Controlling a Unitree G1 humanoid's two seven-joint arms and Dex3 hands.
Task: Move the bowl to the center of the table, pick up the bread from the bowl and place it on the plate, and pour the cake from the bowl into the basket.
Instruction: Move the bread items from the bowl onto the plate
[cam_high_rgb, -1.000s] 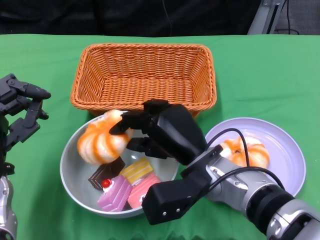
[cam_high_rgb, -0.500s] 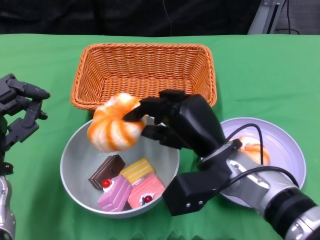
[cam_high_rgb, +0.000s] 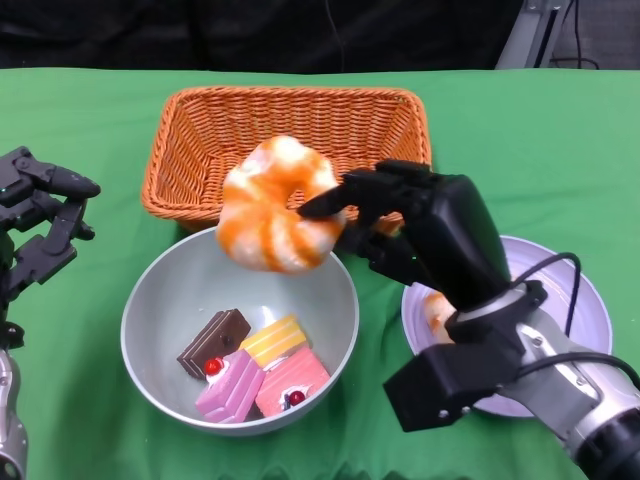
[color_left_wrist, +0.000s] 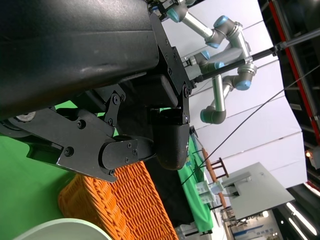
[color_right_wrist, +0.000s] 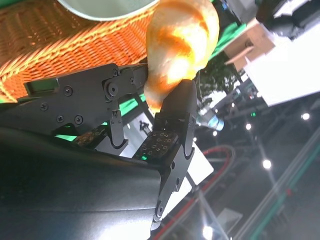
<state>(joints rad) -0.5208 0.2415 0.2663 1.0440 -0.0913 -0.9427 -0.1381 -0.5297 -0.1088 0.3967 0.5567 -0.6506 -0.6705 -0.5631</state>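
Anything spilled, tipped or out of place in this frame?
Nothing stands out. The right hand holds the bread above the bowl; cake pieces lie inside it, and the basket sits upright.

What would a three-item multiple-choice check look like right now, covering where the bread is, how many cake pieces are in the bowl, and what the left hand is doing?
1. Where is the held bread?
A. Resting on the plate
B. In the air above the bowl's far rim, before the basket
C. Lying inside the basket

2. How many cake pieces lie in the bowl?
A. One
B. Two
C. Four

3. What is the left hand doing?
A. Holding nothing, fingers apart
B. Gripping the bowl's rim
C. Holding a cake piece

Answers:
1. B: the right hand holds the bread clear of the bowl, with the basket behind it and the plate off to the side.
2. C: a brown, a yellow and two pink cake pieces sit together.
3. A: the left hand is beside the bowl, touching nothing.
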